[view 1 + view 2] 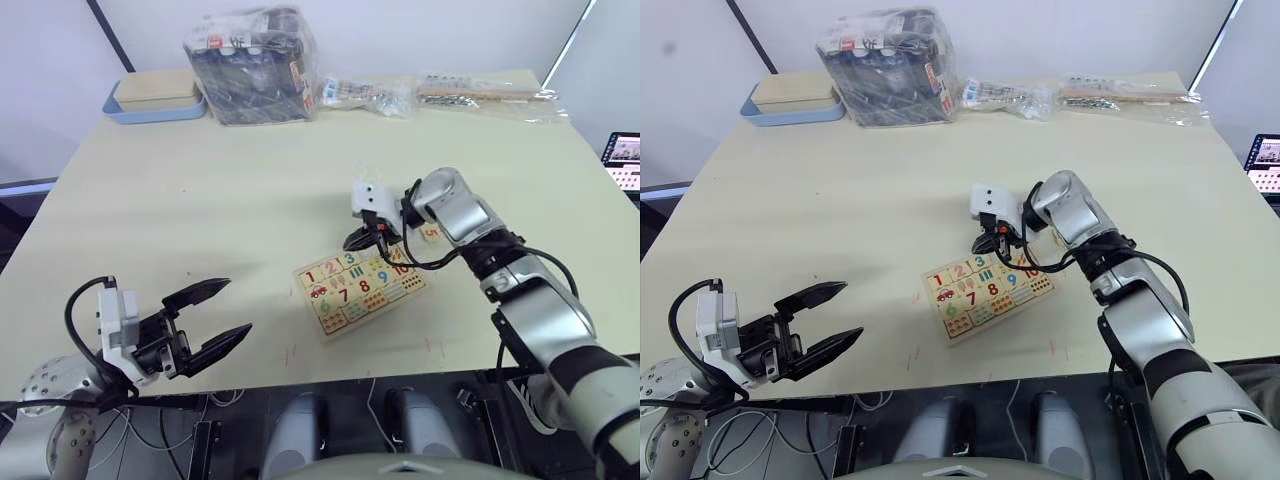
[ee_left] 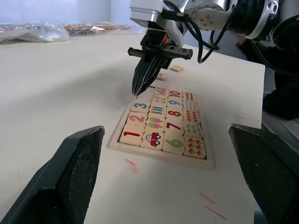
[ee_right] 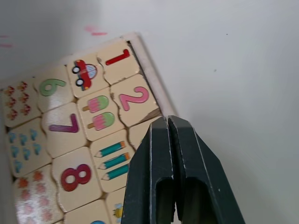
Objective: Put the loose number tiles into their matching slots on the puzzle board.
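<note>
The puzzle board [image 1: 362,287] lies flat near the table's front edge, right of centre. Tiles 1, 2 and 3 [image 2: 140,106] sit in its top row. My right gripper [image 1: 358,241] is shut, and its tips point down at the far end of that row, just past the 3. What lies under the tips is the board's edge. Two loose number tiles [image 2: 161,76] [image 2: 176,68] rest on the table just beyond the board, and one of them also shows beside the right wrist [image 1: 431,233]. My left gripper [image 1: 237,308] hangs open and empty at the front left, well away from the board.
A blue tray with a beige box [image 1: 155,95] stands at the back left. A plastic-wrapped dark box [image 1: 255,62] is beside it. Clear bags [image 1: 370,95] [image 1: 485,92] lie along the back edge. A tablet [image 1: 625,160] is off the right side.
</note>
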